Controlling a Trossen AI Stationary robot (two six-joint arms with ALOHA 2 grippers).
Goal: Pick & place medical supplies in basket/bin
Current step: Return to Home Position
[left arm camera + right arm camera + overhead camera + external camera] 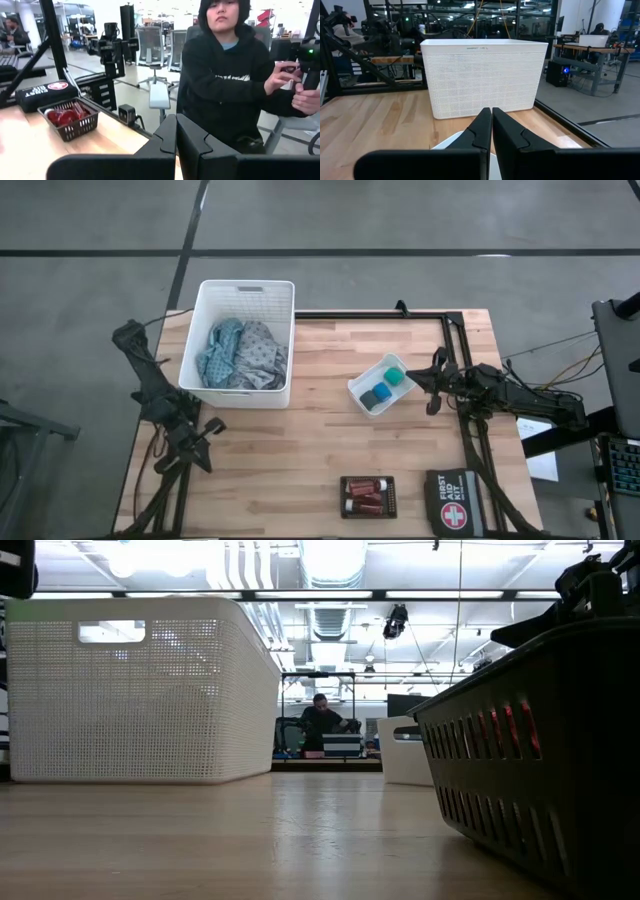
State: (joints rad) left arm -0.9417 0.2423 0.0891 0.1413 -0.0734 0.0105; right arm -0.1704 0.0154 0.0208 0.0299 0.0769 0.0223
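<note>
Inside basket [284,330], cloths [240,358]; left fingers [165,142], right fingers [481,131] pressed together, seemingly empty, well apart.

The middle of the table [300,440] lies open to me. The basket [247,284] blocks 10 o'clock, the tray [368,370] 2, the pouch [455,502] 4, the black crate [392,498] 5.

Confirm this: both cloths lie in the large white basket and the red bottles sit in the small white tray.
No: the high view shows the red bottles in the small black basket, not the white tray. Both cloths do lie in the large white basket.
</note>
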